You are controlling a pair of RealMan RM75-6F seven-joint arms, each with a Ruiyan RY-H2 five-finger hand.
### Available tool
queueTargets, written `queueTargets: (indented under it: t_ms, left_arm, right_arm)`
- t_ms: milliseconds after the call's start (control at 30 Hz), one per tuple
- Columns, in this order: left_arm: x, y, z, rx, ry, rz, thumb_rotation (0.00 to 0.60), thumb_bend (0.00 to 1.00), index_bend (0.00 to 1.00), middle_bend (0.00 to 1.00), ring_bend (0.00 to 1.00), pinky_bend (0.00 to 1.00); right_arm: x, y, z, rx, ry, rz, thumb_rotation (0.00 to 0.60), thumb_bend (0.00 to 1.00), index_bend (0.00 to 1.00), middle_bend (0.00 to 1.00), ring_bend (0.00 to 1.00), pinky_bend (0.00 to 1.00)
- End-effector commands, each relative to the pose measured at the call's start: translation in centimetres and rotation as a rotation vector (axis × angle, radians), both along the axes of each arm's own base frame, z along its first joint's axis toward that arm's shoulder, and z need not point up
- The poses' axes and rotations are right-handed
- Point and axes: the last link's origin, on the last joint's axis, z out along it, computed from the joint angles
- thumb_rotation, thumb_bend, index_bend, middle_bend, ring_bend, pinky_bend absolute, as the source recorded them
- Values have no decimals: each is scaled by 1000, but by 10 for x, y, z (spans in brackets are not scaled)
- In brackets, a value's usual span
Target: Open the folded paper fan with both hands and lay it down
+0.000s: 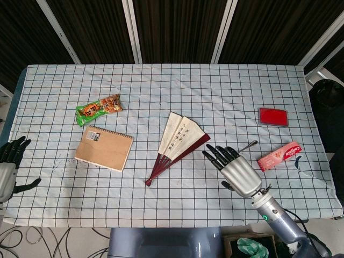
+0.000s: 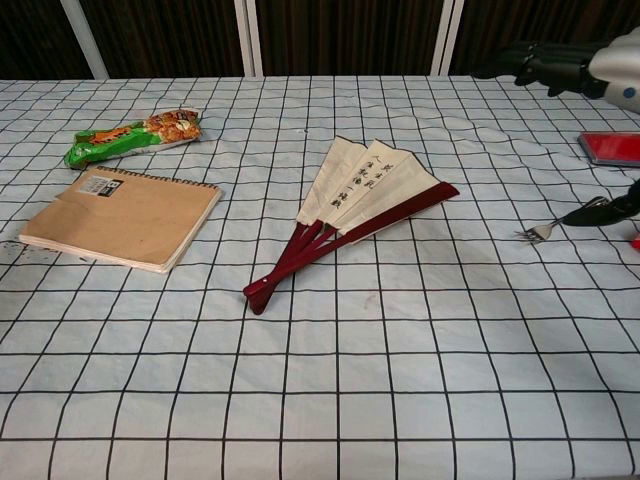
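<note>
The paper fan (image 1: pixel 179 139) (image 2: pixel 367 188) lies flat at mid-table, partly spread, its cream leaf with dark writing pointing away and its dark red ribs meeting at a pivot toward me. My right hand (image 1: pixel 234 167) hovers just right of the fan's red outer rib, fingers stretched out and apart, holding nothing; in the chest view only its dark fingers (image 2: pixel 548 66) show at the top right. My left hand (image 1: pixel 10 164) is at the table's far left edge, well away from the fan, fingers apart and empty.
A brown spiral notebook (image 1: pixel 104 149) (image 2: pixel 122 217) and a green and orange snack packet (image 1: pixel 98 109) (image 2: pixel 135 135) lie left of the fan. On the right lie a small fork (image 1: pixel 248 145) (image 2: pixel 540 232), a red toothpaste box (image 1: pixel 279 156) and a flat red case (image 1: pixel 273 116) (image 2: pixel 610 147).
</note>
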Motion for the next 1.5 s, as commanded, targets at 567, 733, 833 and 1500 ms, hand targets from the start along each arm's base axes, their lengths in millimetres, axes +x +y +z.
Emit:
queueTargets:
  t_ms: [567, 733, 833, 1500]
  left_arm:
    - [-1, 5, -1, 11, 4, 22, 600, 3, 0, 0, 0, 0]
    - [-3, 7, 0, 17, 4, 30, 600, 3, 0, 0, 0, 0]
    - [-4, 8, 0, 21, 2, 41, 600, 4, 0, 0, 0, 0]
    - [-10, 11, 0, 20, 13, 73, 600, 3, 0, 0, 0, 0]
  right_arm:
    - [36, -28, -29, 35, 21, 1, 600, 38, 0, 24, 126, 219]
    - [38, -31, -44, 70, 55, -3, 600, 69, 0, 84, 171, 254]
    - [36, -32, -58, 95, 82, -17, 600, 109, 21, 310, 400, 464]
    - [37, -32, -126, 192, 77, -104, 600, 221, 239, 839, 917, 874]
